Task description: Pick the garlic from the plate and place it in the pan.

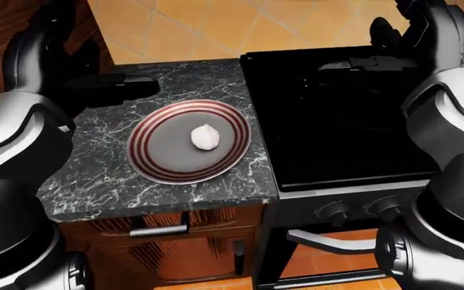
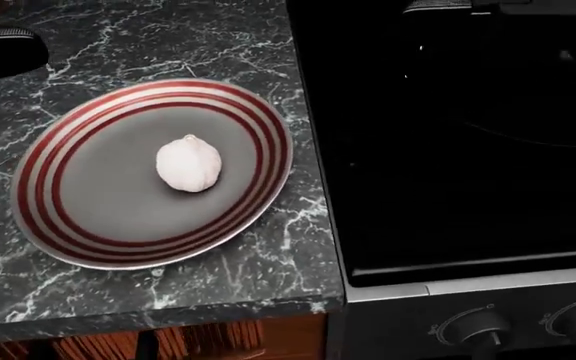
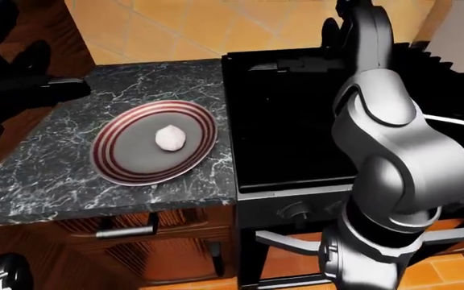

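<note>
Black left hand (image 1: 107, 87) hovered over the marble counter (image 1: 95, 175), fingers stretched flat and apart, gripping nothing, forearm angled in from the view's left. Garlic (image 2: 189, 164) sat just right of and below it, centred on the striped plate (image 2: 68, 217), untouched, so the grasp hadn't started. Right hand (image 1: 426, 27) was raised above the stove (image 1: 337, 133), well apart from the garlic; fingers likely apart, cannot tell. Pan was barely discernible against the black stove.
</note>
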